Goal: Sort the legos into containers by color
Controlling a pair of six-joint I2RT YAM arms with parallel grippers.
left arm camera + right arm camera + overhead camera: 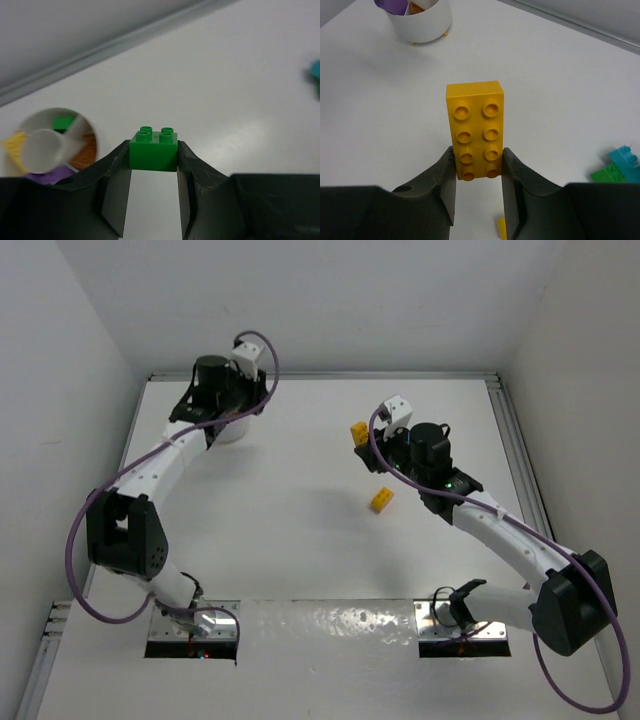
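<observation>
My left gripper (153, 152) has its jaws clamped on the sides of a green brick (153, 142), near the divided bowl (42, 150) holding green, yellow, orange and purple pieces, while my right gripper (477, 160) pinches the near end of a long yellow brick (475, 120), well apart from that bowl, with a teal brick (622, 156) lying to its right.

Left arm (150, 465) extended far-left, left gripper (153, 156) clamping green brick (153, 147); right arm (500, 530) mid-right, right gripper (479, 162) clamping yellow brick (475, 120).
</observation>
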